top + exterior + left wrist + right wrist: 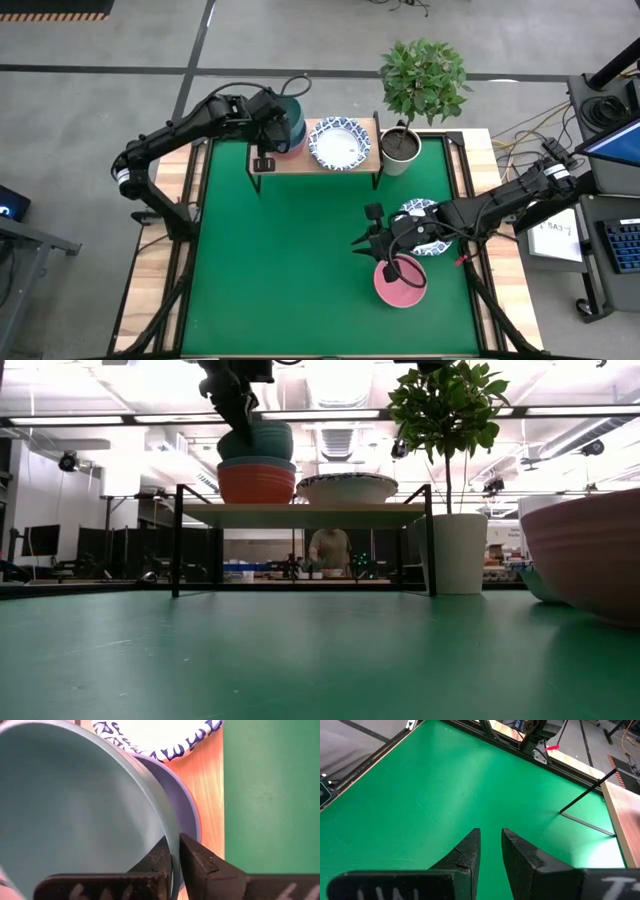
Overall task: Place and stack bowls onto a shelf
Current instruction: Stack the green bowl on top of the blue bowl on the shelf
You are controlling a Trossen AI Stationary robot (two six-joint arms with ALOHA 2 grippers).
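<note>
The green table (300, 270) fills the high view's middle; the wooden shelf (300, 162) sits at its upper edge. At the shelf's left end the left gripper (175, 857) pinches the teal bowl's (75, 805) rim, seemingly to seat it in the blue bowl (187, 815) above the red bowl (256, 482). A patterned bowl (339, 143) lies beside them. Lower right, the right gripper (490, 847), fingers slightly apart and empty, waits over the pink bowl (400, 285), half hiding another patterned bowl (425, 210).

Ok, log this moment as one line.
left pincer: pinching dark teal bowl rim, stacked on wooden shelf | right pincer: empty above green table
</note>
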